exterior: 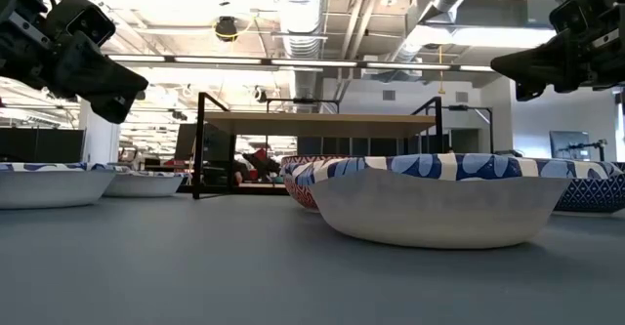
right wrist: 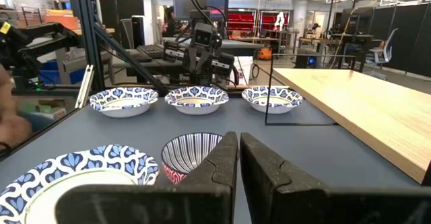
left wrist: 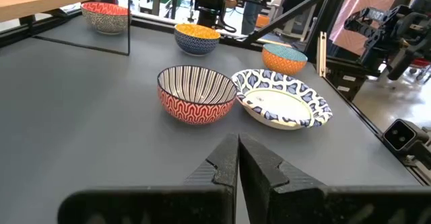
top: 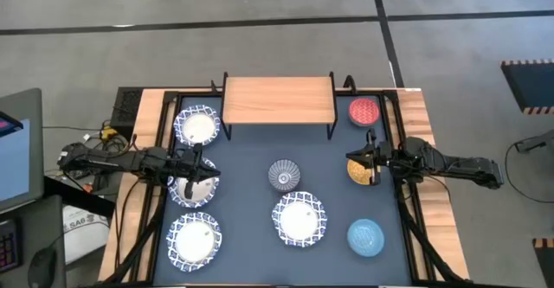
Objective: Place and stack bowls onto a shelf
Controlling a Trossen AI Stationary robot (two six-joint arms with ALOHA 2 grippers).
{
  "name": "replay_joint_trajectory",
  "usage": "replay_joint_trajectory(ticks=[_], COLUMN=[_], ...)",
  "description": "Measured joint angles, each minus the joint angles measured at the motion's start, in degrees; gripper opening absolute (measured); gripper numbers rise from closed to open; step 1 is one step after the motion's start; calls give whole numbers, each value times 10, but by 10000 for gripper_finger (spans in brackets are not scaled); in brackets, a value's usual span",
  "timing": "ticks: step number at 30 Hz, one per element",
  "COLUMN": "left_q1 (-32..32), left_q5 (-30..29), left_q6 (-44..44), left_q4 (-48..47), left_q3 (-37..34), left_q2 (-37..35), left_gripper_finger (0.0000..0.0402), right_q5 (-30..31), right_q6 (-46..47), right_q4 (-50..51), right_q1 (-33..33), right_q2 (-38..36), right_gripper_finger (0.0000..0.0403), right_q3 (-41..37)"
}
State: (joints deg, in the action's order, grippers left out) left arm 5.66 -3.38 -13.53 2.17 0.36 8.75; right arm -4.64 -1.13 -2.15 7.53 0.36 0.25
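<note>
Beside the shelf (top: 279, 99), I saw both claws clenched empty.
Left gripper (left wrist: 238, 158) and right gripper (right wrist: 239, 158) showed this from wrists; overhead showed it too.

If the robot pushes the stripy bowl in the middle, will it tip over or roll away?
Probably not. The stripy bowl sits upright on the flat table, so it would likely slide. It looks hard and glossy, maybe slippery to grab and breakable.
</note>
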Motion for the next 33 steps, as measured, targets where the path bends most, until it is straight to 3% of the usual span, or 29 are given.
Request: replay_joint_trajectory(ticks=[8, 13, 23, 28, 33], left_q1=[0, 0, 0, 0, 0], left_q5=[-1, -48, -57, -89, -89], left_q6=[3, 66, 71, 98, 76], left_q4=[3, 20, -20, -18, -25], left_q3=[0, 9, 12, 14, 14], left_q2=[0, 1, 0, -2, 2], left_gripper_finger=[0, 0, 0, 0, 0], right_q5=[0, 0, 0, 0, 27], right_q6=[0, 2, 2, 2, 105], right_q4=[0, 0, 0, -3, -50], right_q1=[0, 0, 0, 0, 1], right_q2=[0, 0, 0, 0, 0], right_gripper_finger=[47, 47, 47, 47, 47], right_q3=[0, 0, 0, 0, 0])
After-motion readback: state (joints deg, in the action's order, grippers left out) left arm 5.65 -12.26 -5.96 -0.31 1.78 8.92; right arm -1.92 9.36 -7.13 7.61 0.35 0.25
